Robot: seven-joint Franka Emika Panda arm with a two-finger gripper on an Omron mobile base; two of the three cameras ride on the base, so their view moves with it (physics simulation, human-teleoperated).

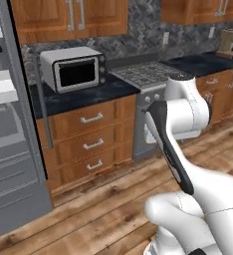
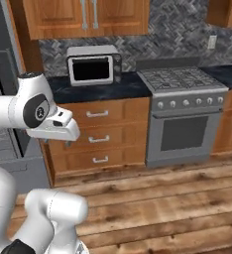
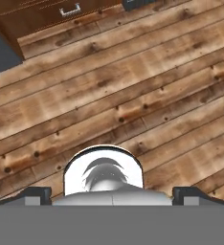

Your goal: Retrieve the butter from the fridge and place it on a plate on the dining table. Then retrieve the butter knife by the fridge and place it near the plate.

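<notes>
Your fridge stands at the far left, well apart from the gripper, whose jaws hang spread wide and empty above the wooden floor; one microwave, one stove beyond.

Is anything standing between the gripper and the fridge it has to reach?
Nothing visible does. The gripper, jaws wide open, points down at the bare wooden floor. The fridge stands to the arm's left across open floor. Its upper part stands open.
</notes>
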